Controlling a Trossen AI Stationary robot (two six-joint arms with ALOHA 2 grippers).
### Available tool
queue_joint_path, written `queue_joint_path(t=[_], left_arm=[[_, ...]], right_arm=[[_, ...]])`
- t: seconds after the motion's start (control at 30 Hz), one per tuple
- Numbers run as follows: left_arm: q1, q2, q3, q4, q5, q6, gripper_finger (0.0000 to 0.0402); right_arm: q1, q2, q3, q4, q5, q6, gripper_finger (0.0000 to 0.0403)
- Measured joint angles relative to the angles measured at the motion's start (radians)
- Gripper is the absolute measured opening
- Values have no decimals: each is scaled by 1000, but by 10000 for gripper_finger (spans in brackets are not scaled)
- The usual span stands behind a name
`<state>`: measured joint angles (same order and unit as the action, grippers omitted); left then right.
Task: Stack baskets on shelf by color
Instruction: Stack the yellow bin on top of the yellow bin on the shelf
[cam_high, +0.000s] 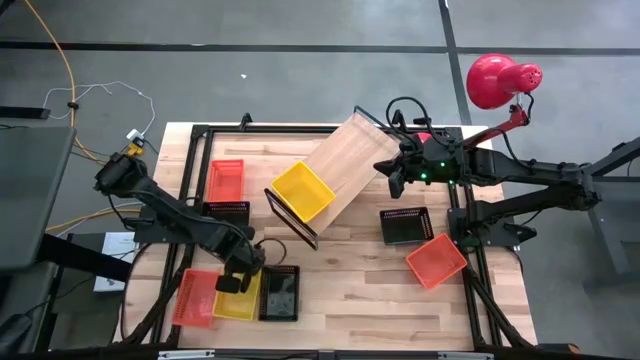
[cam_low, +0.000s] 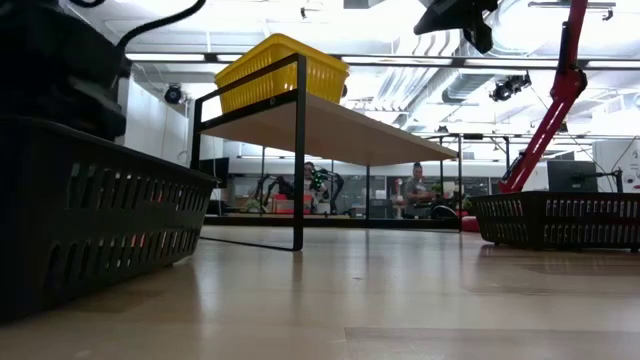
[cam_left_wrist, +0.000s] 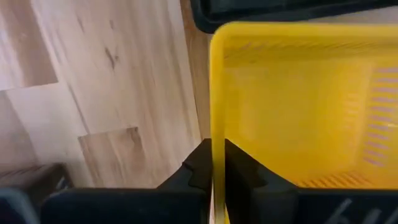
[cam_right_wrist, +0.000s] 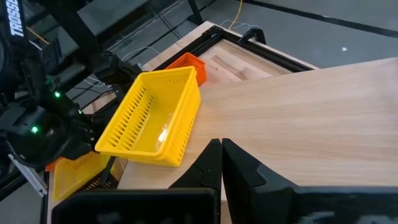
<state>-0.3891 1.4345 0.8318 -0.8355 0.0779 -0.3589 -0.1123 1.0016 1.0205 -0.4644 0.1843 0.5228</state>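
The shelf (cam_high: 352, 160) stands aslant at mid-table, and a yellow basket (cam_high: 302, 190) rests by its base on the shelf's near-left end (cam_low: 280, 70). My left gripper (cam_high: 240, 280) is at the table's near-left, shut on a second yellow basket (cam_high: 238, 300), which lies between an orange basket (cam_high: 195, 298) and a black basket (cam_high: 279, 293). My right gripper (cam_high: 395, 180) hovers shut above the shelf's far-right part (cam_right_wrist: 311, 106), touching nothing. Another orange basket (cam_high: 226, 178) sits just beyond a black one (cam_high: 226, 210) at the far left. My left gripper (cam_left_wrist: 219, 171) pinches the yellow basket's side wall at its rim (cam_left_wrist: 217, 124), with one finger inside the basket and one outside. The fingers come from above, pointing down. Whether the basket is lifted off the table I cannot tell.
A black basket (cam_high: 405, 225) and an orange basket (cam_high: 436, 260) lie near the table's right edge. A red lamp (cam_high: 495, 80) stands at the far-right corner. Bare tabletop (cam_high: 360, 290) lies along the near middle. Black frame rails (cam_high: 480, 290) edge the table.
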Motion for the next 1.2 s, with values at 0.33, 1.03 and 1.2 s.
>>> queue_joint_path(t=[0.33, 1.03, 1.2], left_arm=[[92, -229, 87, -164, 7, -41, 1], [576, -124, 880, -291, -320, -45, 0], [666, -27, 880, -342, -327, -75, 0]], right_arm=[[0, 0, 0, 5, 3, -6, 0], [0, 0, 0, 25, 21, -4, 0], [0, 0, 0, 20, 21, -4, 0]])
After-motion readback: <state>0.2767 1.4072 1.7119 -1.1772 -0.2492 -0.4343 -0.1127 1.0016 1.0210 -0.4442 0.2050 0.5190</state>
